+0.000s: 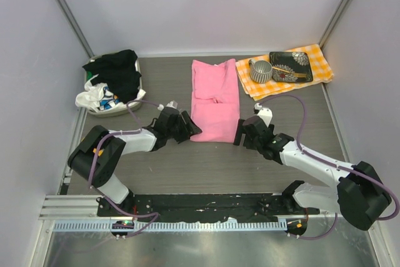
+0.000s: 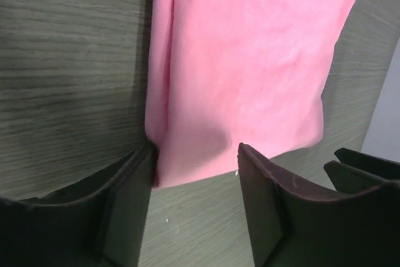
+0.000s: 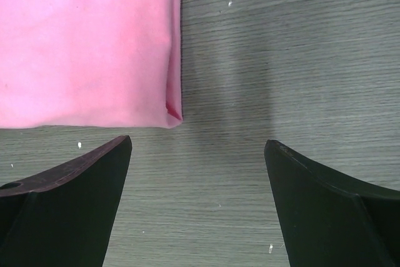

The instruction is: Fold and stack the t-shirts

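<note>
A pink t-shirt (image 1: 214,97) lies folded into a long strip on the table, running from the back toward me. My left gripper (image 1: 190,130) is open at the shirt's near left corner (image 2: 181,167), its jaws straddling that corner without closing on it. My right gripper (image 1: 240,134) is open just off the shirt's near right corner (image 3: 170,112), with bare table between its fingers. More dark and white garments sit piled in a bin (image 1: 111,85) at the back left.
A yellow checked cloth (image 1: 312,60) at the back right carries a grey cup (image 1: 260,70) and a dark patterned tray (image 1: 290,65). White walls close the table on three sides. The arms' bases and a rail (image 1: 187,214) run along the near edge.
</note>
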